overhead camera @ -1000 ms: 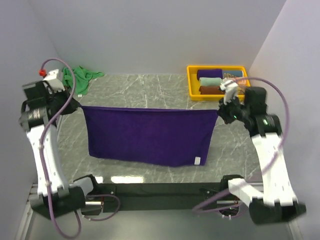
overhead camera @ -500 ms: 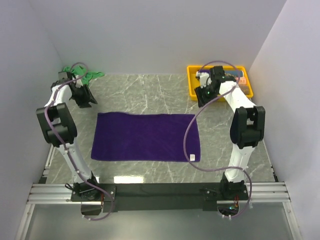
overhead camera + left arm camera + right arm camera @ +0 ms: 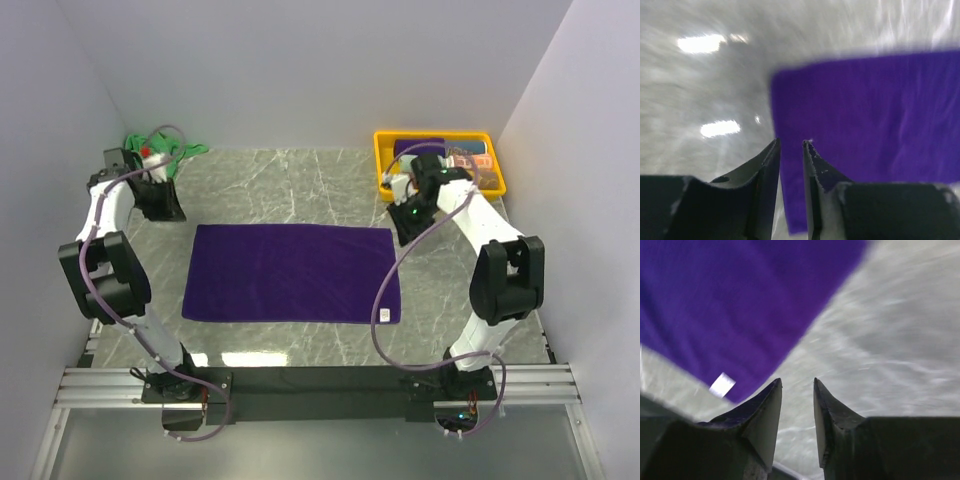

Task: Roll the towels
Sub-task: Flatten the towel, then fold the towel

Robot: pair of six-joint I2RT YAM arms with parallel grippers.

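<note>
Item: marble table [image 3: 300, 180], grey, veined, bearing everything listed below.

Item: purple towel [image 3: 290, 272], spread flat and open in the middle of the table, its long edges running left to right, not rolled.

Item: yellow tray [image 3: 379, 165], far right corner, with rolled cloths [image 3: 420, 147] lying inside.

Item: green towel [image 3: 188, 150], crumpled in a heap at the far left corner, well apart from the purple one.

Item: my left gripper [image 3: 791, 144], just beyond the purple towel's far left corner, fingers narrowly parted, nothing between them.

Item: my right gripper [image 3: 797, 382], between the towel's far right corner and the tray, fingers narrowly parted, likewise holding nothing.

Item: small white tag [image 3: 384, 314], on the purple towel at its near right corner.
</note>
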